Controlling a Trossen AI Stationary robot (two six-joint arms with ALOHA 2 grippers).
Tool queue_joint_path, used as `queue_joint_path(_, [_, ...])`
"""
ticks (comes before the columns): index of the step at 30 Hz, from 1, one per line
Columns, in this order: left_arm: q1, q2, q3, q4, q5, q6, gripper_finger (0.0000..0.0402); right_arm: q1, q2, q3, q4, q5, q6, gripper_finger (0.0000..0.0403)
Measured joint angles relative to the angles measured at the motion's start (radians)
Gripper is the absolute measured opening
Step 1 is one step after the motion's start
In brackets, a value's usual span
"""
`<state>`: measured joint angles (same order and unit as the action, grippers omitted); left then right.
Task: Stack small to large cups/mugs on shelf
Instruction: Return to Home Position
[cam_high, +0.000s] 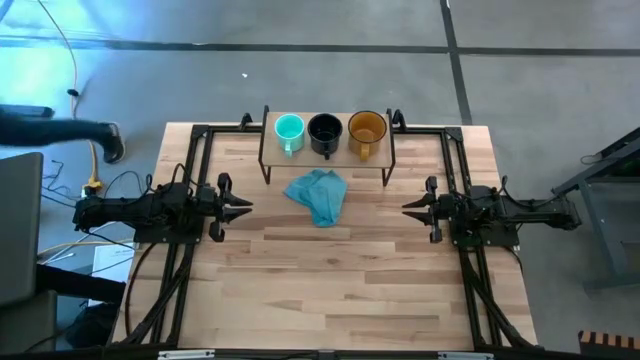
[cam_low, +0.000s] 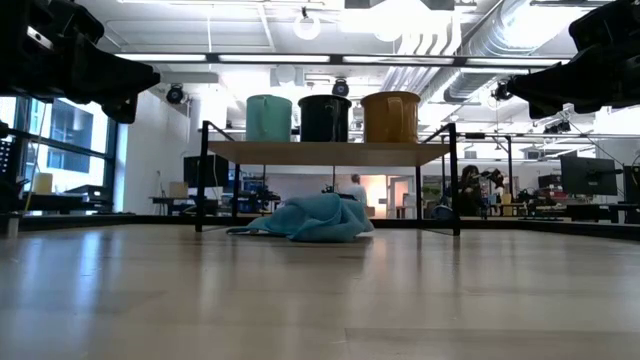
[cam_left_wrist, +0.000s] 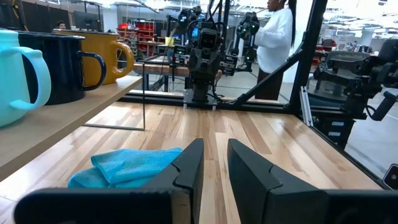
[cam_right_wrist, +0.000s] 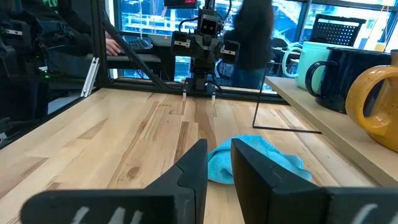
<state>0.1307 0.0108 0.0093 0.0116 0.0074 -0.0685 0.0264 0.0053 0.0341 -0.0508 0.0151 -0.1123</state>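
Three mugs stand upright in a row on the small wooden shelf (cam_high: 327, 150) at the table's far edge: the teal mug (cam_high: 289, 130) at its left end, the black mug (cam_high: 325, 130) in the middle, the amber-yellow mug (cam_high: 367, 129) at its right end. All three show in the low view too: teal mug (cam_low: 269, 117), black mug (cam_low: 325, 117), amber-yellow mug (cam_low: 391, 116). My left gripper (cam_high: 247, 207) hovers at the table's left side and my right gripper (cam_high: 407, 209) at its right side; they point at each other. Both are open by a narrow gap and hold nothing.
A crumpled blue-teal cloth (cam_high: 318, 194) lies on the tabletop just in front of the shelf, between the two grippers. Black frame rails (cam_high: 190, 170) run along the table's left and right sides. People stand in the room beyond the table.
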Motion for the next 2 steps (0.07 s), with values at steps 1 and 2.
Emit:
queue_joint_path(1, [0.0, 0.0, 0.0, 0.0, 0.0, 0.0, 0.0063, 0.0, 0.0, 0.0, 0.0, 0.0, 0.0, 0.0062])
queue_joint_path(2, [0.0, 0.0, 0.0, 0.0, 0.0, 0.0, 0.0063, 0.0, 0.0, 0.0, 0.0, 0.0, 0.0, 0.0062])
